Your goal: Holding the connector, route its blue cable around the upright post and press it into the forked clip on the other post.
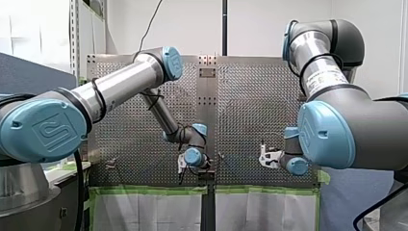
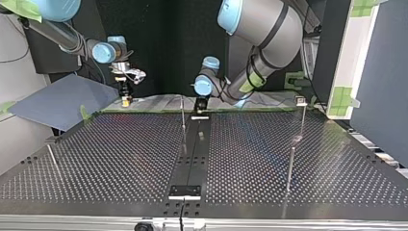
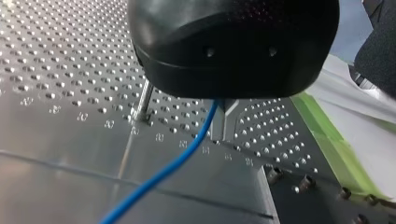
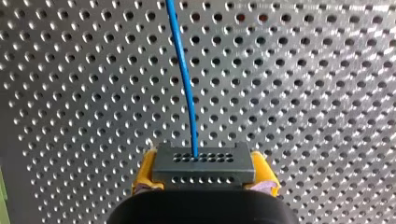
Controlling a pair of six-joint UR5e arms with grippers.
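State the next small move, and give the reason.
Probably my right pincer should carry the connector toward the upright post: the blue cable leaves the connector straight and, as far as shown, wraps no post yet.

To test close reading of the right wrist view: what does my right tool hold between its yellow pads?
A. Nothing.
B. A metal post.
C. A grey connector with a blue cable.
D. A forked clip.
C: the grey connector sits between the yellow pads of the right tool, the blue cable leaving one of its holes.
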